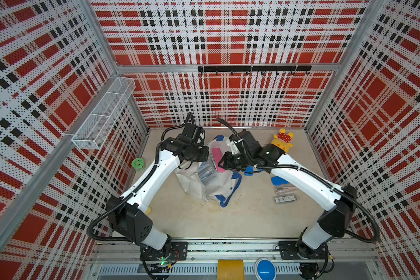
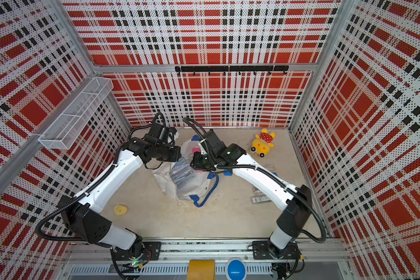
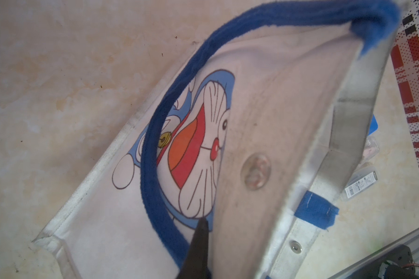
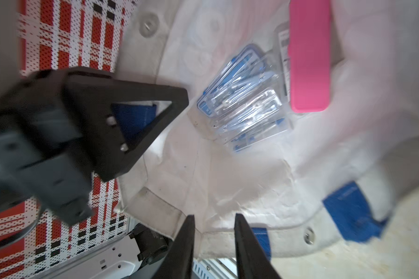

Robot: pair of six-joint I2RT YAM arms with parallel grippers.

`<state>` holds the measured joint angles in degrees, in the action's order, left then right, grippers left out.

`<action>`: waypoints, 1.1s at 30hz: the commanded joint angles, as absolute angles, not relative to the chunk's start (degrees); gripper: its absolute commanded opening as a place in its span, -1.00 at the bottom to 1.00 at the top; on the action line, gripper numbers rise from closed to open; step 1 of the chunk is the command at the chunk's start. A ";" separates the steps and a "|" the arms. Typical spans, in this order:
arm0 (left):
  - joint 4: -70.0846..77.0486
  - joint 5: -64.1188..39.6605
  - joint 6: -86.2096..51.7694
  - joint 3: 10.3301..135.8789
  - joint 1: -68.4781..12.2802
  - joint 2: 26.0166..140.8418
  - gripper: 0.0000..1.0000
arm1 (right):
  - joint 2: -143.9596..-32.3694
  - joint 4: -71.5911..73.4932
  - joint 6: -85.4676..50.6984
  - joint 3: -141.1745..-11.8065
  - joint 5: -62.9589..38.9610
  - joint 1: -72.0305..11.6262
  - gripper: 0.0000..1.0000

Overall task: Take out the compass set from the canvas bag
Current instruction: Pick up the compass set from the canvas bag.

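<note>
Right gripper (image 4: 214,241) empty at the mouth of the canvas bag (image 4: 203,169), with the compass set (image 4: 240,101) inside.
Its jaws stand apart with nothing between them, above the bag's rim. The compass set, a clear case with blue parts, lies deeper in on the bag's floor, apart from the fingers, with a pink case (image 4: 309,55) just beside it. The left gripper (image 3: 201,224) is clamped on the opposite rim near a blue tab, holding it raised. Outside on the table lie clear packets (image 1: 285,195) and a plush toy (image 1: 283,141).
</note>
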<state>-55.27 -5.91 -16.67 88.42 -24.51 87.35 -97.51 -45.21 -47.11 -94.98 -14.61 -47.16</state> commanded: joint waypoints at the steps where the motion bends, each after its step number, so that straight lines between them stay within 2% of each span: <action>1: -53.78 -7.52 -18.72 88.43 -23.83 86.05 -1.00 | -101.63 -41.22 -55.89 -94.57 -19.62 -47.15 -0.36; 9: -53.69 -8.70 -19.35 88.43 -22.86 86.73 -1.00 | -107.03 -30.37 -74.40 -90.29 -17.49 -47.15 -0.28; 14: -53.66 -9.46 -19.25 87.98 -22.84 86.31 -1.00 | -109.82 -32.97 -82.95 -88.20 -12.10 -47.25 -0.21; 24: -53.31 -11.22 -18.00 87.01 -22.26 86.21 -1.00 | -119.18 -40.89 -86.36 -95.27 -7.12 -47.75 0.18; 33: -52.78 -13.45 -17.80 85.80 -21.10 86.10 -1.00 | -122.87 -32.68 -88.43 -94.03 -5.83 -48.06 0.50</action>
<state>-53.87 -11.57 -17.93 86.54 -21.61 87.39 -121.36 -36.93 -86.08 -94.06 -7.97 -47.68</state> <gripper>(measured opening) 0.101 0.739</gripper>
